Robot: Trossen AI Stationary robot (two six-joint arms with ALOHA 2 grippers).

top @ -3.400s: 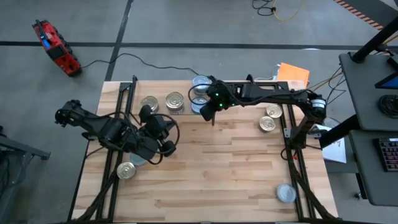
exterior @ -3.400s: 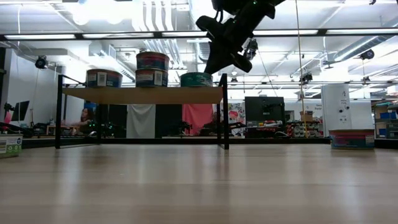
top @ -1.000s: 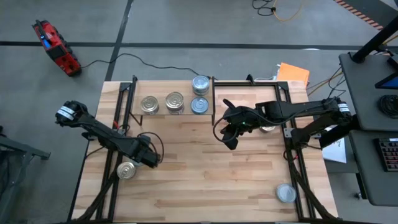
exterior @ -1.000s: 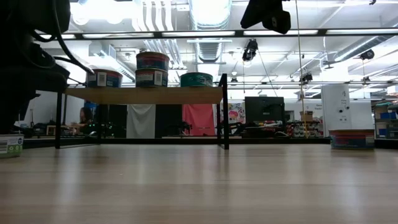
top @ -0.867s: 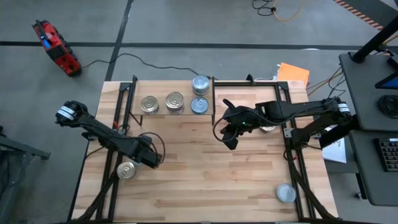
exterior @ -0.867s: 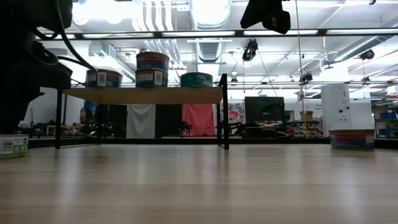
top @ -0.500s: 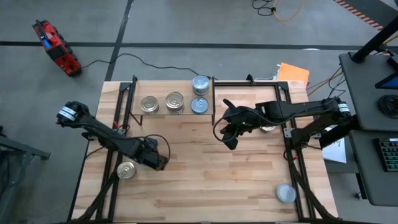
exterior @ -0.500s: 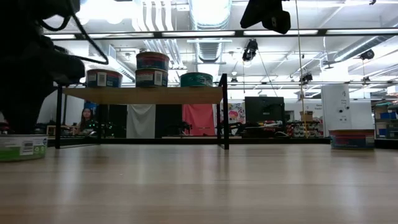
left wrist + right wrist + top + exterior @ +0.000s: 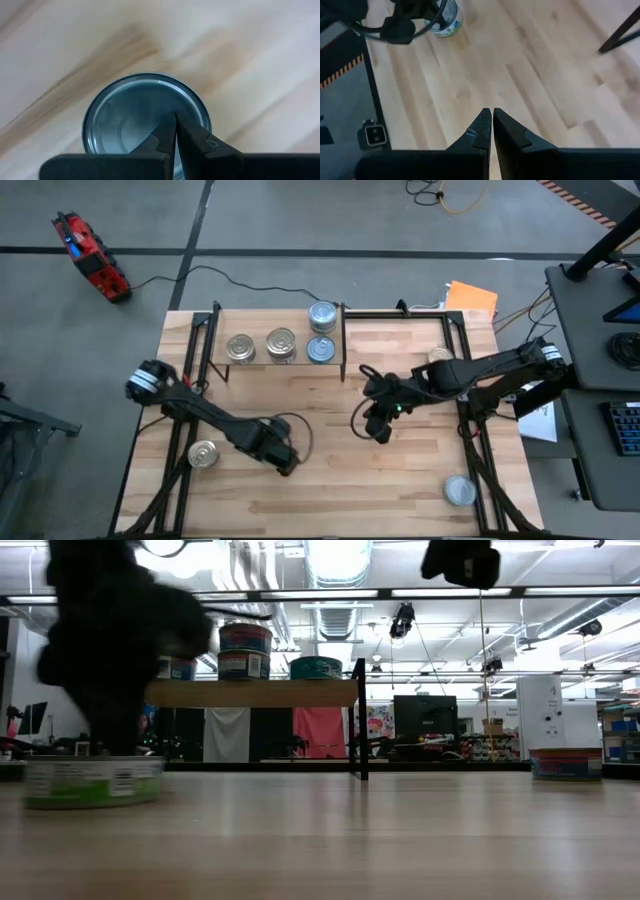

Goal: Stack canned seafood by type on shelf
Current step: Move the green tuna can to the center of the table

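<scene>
The left end effector (image 9: 283, 460), fingers pressed together, has moved toward the worktop's (image 9: 400, 480) middle, above a silver-lidded tin (image 9: 145, 120). The right end effector (image 9: 378, 430), also closed and empty, has moved away from the shelf.

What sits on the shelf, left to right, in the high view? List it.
On the shelf: golden-lidded tin → second golden-lidded tin → two silver-lidded tins at the same place in the order, one behind the other.
</scene>
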